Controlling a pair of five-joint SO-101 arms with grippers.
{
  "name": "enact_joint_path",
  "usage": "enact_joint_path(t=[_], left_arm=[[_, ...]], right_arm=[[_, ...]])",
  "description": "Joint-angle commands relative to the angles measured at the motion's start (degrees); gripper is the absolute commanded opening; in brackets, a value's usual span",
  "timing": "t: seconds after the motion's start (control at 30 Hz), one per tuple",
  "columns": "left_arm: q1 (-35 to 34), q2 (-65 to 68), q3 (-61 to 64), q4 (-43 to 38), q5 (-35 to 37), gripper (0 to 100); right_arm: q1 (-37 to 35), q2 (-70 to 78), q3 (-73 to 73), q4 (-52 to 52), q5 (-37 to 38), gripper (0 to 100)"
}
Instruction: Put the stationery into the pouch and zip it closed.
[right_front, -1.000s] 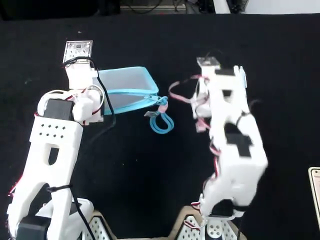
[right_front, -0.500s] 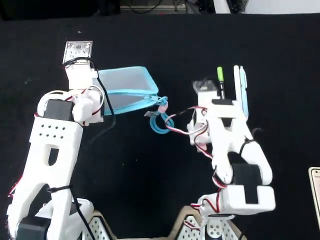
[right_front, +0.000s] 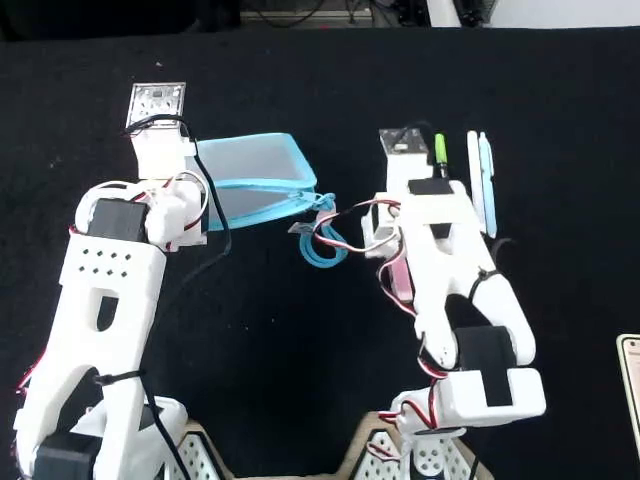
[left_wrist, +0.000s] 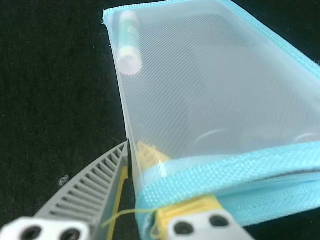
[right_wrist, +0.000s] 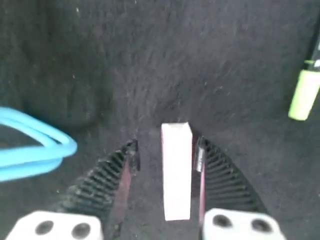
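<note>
Left gripper (left_wrist: 134, 152): clamped on the pouch (left_wrist: 210, 90) edge, far-left tabletop.
Right gripper (right_wrist: 165, 145): jaws apart, low over mid-tabletop.

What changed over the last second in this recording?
The right arm folded back toward its base, uncovering the green marker and two pens, then edged forward again. The right gripper now straddles a white eraser, jaws open. The left gripper stayed clamped on the pouch, which did not move, nor did its blue strap.

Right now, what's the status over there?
Left gripper shut on pouch edge. Right gripper open, straddling white block. Pens on table, outside pouch. Blue loop at pouch's zip end.
</note>
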Motion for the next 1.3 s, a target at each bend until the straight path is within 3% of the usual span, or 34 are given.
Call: enact_joint_path(t=[0.0,0.33,0.57,0.73,1.13,1.27], left_arm=[[-0.22,0.70,2.24,0.53,0.53,3],[-0.22,0.62,3.38,-1.14,0.44,3],[-0.22,0.62,3.38,-1.05,0.62,3],[-0.22,0.62,3.38,-1.05,0.62,3],[-0.22,0.62,3.38,-1.41,0.62,3],[-0.22,0.62,3.38,-1.41,0.70,3]], right_arm=[[-0.97,-1.10,1.19,-1.49,-0.88,18.0],[4.75,-1.01,4.79,-10.55,-0.62,18.0],[5.01,-1.01,5.58,-9.67,-0.62,17.5],[5.27,-1.10,5.76,-9.49,-0.62,0.8],[3.16,-3.03,5.67,-3.08,0.62,1.9],[3.08,-2.33,5.41,-0.53,0.88,11.9]])
